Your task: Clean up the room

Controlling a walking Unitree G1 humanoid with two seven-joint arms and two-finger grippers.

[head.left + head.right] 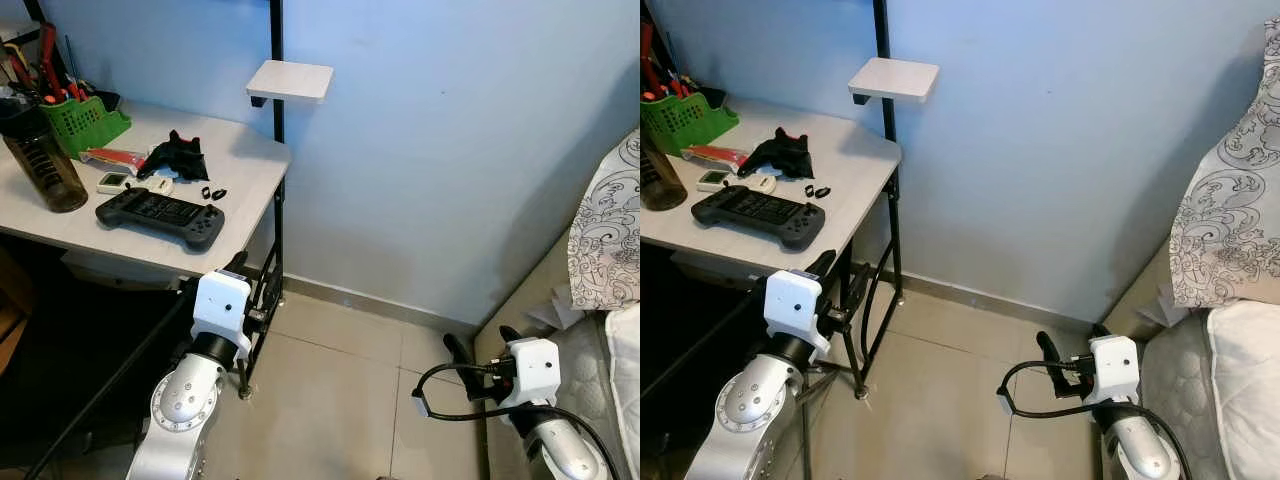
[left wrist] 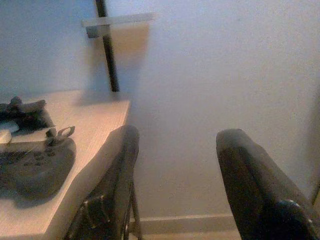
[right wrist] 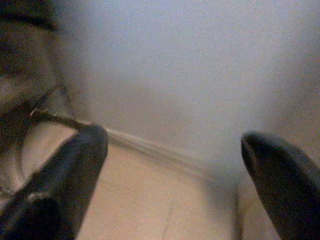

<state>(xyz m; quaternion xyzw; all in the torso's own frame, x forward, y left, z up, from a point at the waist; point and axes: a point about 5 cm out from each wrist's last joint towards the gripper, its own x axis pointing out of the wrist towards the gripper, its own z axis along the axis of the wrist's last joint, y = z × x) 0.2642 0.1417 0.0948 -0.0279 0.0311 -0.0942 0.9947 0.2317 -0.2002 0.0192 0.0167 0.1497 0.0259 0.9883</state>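
A dark handheld game console (image 1: 160,217) lies near the front of the pale desk (image 1: 250,165). Behind it are a crumpled black cloth (image 1: 176,156), a small white device (image 1: 113,182), a red packet (image 1: 115,157) and two tiny black clips (image 1: 212,192). My left gripper (image 2: 180,135) is open and empty, held just in front of the desk's front corner, above the height of its top, and the console (image 2: 35,167) appears beside one of its fingers (image 2: 112,185). My right gripper (image 1: 480,337) is open and empty too, low over the tiled floor (image 1: 340,390) next to the bed.
At the desk's back left stand a green basket (image 1: 82,122) of tools and a dark bottle (image 1: 42,160). A small white shelf (image 1: 290,80) sits on a black pole (image 1: 277,60) against the blue wall. The bed (image 1: 590,360) with a patterned blanket (image 1: 605,235) is on the right.
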